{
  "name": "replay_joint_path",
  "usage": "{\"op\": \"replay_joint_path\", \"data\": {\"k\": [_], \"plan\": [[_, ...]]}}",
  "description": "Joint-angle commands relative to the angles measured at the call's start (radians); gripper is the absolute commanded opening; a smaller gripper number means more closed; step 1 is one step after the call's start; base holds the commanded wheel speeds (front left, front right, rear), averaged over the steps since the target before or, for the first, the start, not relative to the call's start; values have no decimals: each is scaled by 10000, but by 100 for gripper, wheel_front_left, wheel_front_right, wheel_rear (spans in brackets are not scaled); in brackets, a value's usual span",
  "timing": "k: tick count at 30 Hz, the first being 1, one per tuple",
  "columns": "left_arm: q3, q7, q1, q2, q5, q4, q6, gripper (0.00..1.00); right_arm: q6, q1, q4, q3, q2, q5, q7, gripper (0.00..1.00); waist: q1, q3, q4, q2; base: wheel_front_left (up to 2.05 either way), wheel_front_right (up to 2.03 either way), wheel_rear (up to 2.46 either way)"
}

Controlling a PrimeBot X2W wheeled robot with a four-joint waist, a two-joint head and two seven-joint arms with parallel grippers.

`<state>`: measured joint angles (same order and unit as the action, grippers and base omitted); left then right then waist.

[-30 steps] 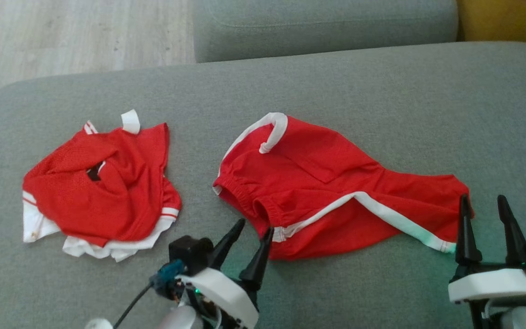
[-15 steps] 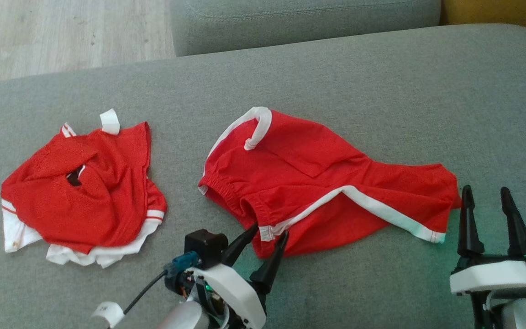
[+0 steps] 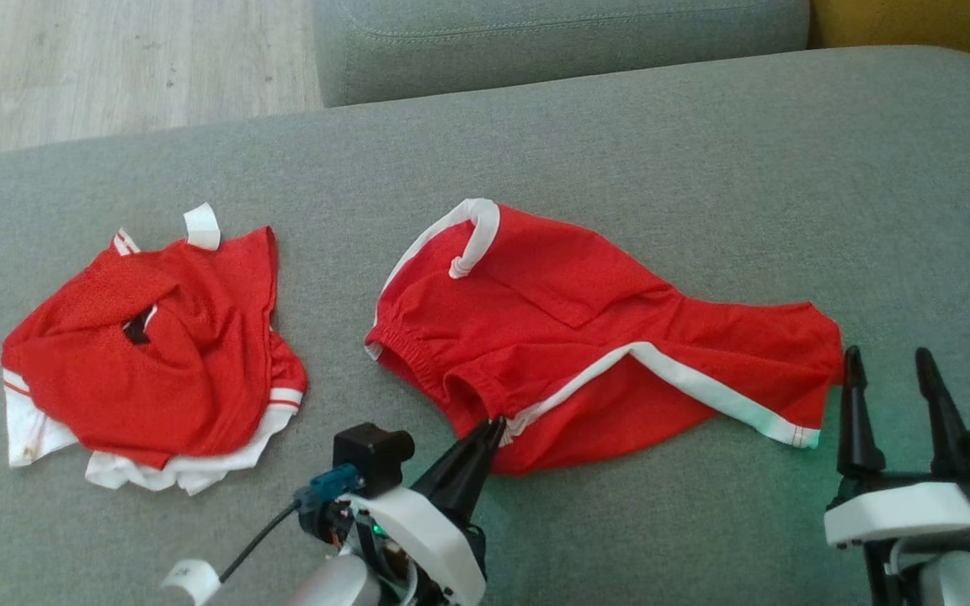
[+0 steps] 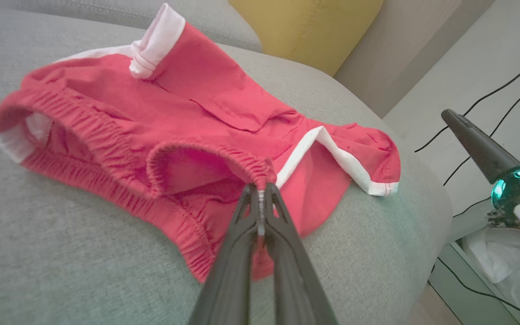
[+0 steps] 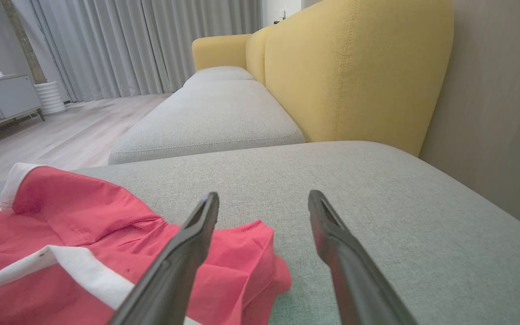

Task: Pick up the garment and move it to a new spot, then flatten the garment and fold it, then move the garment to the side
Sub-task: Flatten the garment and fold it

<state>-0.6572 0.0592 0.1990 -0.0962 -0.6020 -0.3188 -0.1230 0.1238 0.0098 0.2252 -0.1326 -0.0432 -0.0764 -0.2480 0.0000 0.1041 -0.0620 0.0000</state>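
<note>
- A crumpled red top (image 3: 157, 362) with white edges lies well to the left of the red shorts (image 3: 586, 328). The two do not touch.
- The left gripper (image 3: 493, 425) is at the near left edge of the shorts. Its two dark fingers are pressed tight together. They pinch the stretchy waistband (image 4: 206, 151), right where the white stripe (image 3: 704, 387) ends.
- The red shorts lie on the grey sofa seat (image 3: 704, 143). The open waist is on the left and one leg reaches out to the right. The white stripe runs along the near side of that leg. A white band (image 3: 477, 236) curls up at the far edge of the shorts.
- The right gripper (image 3: 887, 353) is at the right end of the shorts. Its fingers are wide apart and hold nothing. The finger nearer the shorts is right by the corner of the leg. I cannot tell if it touches the cloth.
- Behind the shorts are another grey seat (image 3: 535, 42) and a wooden floor (image 3: 114, 67). A yellow back cushion (image 5: 355, 67) stands far off to their right.
</note>
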Motion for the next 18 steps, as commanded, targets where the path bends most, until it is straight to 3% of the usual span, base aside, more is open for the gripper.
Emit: {"op": "replay_joint_path", "data": {"k": [1, 12, 18], "plan": [[358, -214, 476, -123, -25, 360, 57, 0, 69, -243, -173, 328, -70, 94, -130, 100, 0, -7, -12, 0, 0, 0, 0], [947, -1524, 656, -153, 201, 486, 551, 0, 69, 543, 218, 695, -70, 264, 1375, 100, 0, -46, -45, 0, 0, 0, 0], [924, -1683, 779, -125, 214, 379, 556, 0, 69, 590, 323, 926, -70, 533, 2259, 100, 0, 11, -35, 0, 0, 0, 0]]}}
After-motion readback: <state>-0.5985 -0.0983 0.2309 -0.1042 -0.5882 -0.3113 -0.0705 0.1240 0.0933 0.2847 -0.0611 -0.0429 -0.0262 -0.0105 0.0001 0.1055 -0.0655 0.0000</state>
